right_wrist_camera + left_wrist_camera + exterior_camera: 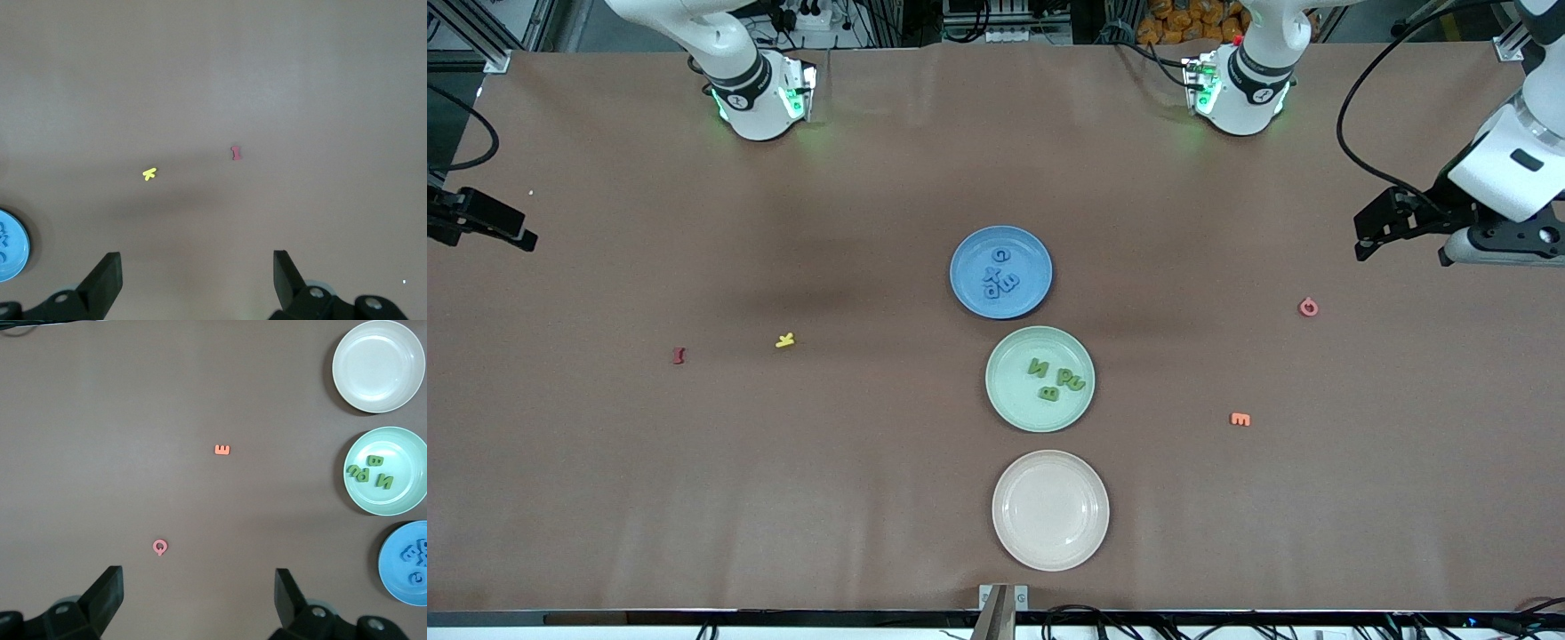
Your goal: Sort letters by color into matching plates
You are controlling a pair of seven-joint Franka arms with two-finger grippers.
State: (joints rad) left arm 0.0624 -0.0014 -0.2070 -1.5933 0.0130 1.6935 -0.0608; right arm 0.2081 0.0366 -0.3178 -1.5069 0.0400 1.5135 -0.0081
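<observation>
Blue letters (999, 277) lying in the blue plate (969, 298), green letters (1056, 379) in the green plate (1009, 409). Sorting not looking done. Left hand (199, 603) and right hand (197, 283) hanging spread wide and empty, waiting over the bench (694, 489) ends.

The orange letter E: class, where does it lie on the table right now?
The orange letter E lies bare on the table toward the left arm's end, beside the mint green plate and nearer the front camera than the pink letter.
</observation>
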